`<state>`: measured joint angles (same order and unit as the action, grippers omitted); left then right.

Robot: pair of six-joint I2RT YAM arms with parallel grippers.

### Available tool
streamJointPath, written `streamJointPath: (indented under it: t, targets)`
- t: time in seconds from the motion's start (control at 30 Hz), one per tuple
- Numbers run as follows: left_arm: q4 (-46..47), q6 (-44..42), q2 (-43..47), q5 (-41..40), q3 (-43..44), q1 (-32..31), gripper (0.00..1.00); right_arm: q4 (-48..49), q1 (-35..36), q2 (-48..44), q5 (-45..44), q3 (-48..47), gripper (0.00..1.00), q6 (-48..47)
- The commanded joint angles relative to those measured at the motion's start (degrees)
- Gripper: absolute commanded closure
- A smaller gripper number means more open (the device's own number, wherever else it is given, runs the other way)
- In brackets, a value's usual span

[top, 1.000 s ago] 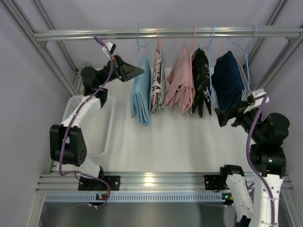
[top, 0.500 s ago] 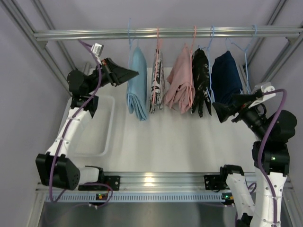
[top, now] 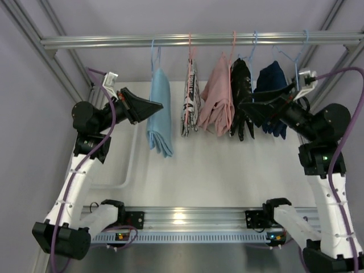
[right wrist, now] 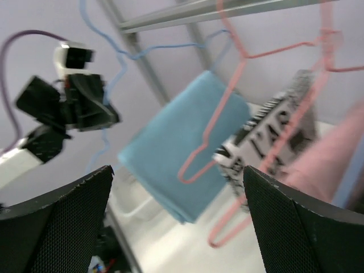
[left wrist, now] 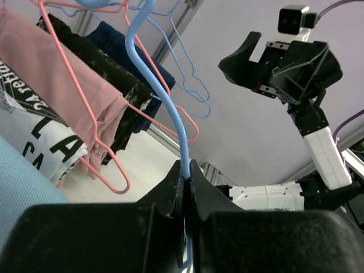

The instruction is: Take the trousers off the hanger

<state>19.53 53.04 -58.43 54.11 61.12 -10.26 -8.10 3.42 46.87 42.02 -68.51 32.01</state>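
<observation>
Hanging the light blue trousers [top: 160, 116] folded over a blue hanger [left wrist: 165, 91] at the left end of the rail [top: 102, 41], near the newsprint trousers [top: 190, 102], the pink trousers [top: 216, 99] further right. Pinching that hanger's wire tight in the left gripper [left wrist: 186, 168]. Spreading the right gripper [top: 248, 110] wide, gripping nothing, by the navy garment [top: 273, 79].

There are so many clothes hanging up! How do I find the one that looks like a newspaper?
Look at the metal rail across the top, where clothes hang in a row. Counting from the left, it is the second pair of trousers, on a pink hanger, between the light blue pair and the pink pair. It alone is white with black printed letters.
</observation>
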Motion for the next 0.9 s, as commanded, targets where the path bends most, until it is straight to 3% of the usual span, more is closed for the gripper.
streamJointPath:
  t: [0.0, 0.2, 0.33, 0.5, 0.87]
  targets:
    - [3.3, -9.0, 5.0, -4.3, 0.9, -0.5, 1.00, 7.0, 12.3, 4.1, -3.5, -6.2, 0.06, 4.0]
    - [-0.5, -9.3, 9.6, -7.3, -0.9, -0.6, 1.00, 9.5, 24.4, 14.2, -6.6, -13.6, 0.18, 9.6]
    - [-3.4, -9.4, 13.1, -9.6, -1.4, -0.7, 1.00, 11.5, 33.4, 21.0, -8.8, -18.1, 0.35, 9.2]
    - [-6.2, -10.6, 15.4, -11.7, -0.7, -0.7, 1.00, 14.8, 41.3, 27.2, -9.8, -19.3, 0.36, 13.4]
    - [-7.7, -11.6, 17.2, -12.2, -0.8, -0.7, 1.00, 19.8, 46.7, 40.2, -9.9, -28.3, 0.40, 21.3]
